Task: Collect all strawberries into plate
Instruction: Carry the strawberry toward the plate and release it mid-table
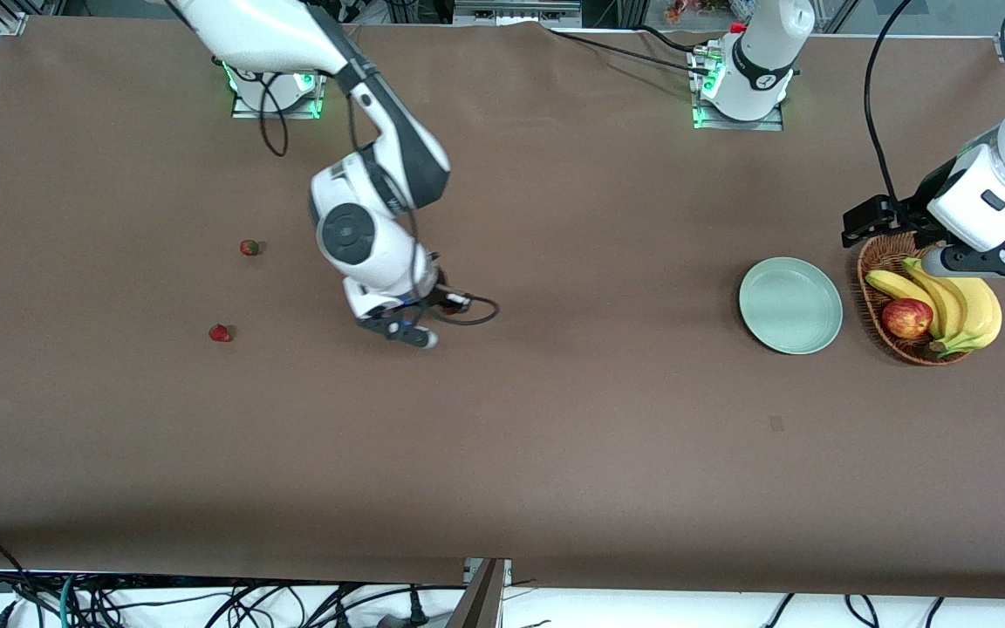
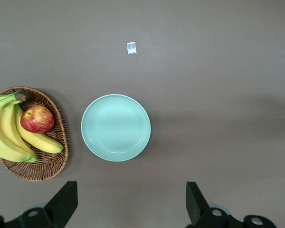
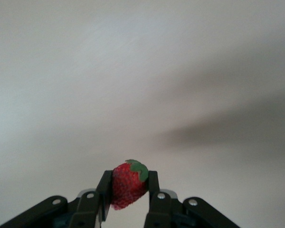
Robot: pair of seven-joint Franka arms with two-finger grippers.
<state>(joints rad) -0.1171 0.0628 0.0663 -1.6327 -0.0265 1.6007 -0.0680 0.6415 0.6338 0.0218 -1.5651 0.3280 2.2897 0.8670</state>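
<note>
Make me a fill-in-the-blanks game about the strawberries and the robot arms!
1. The right gripper is squeezing one ____.
2. The number of strawberries lying on the table is ____.
3. The plate has ____ strawberries on it.
4. The apple sits in the basket beside the ____.

Missing words: strawberry; two; no; bananas

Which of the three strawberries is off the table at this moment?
The small red strawberry pinched between the right gripper fingers, over mid-table. The other two strawberries lie on the brown table toward the right arm's end.
</note>
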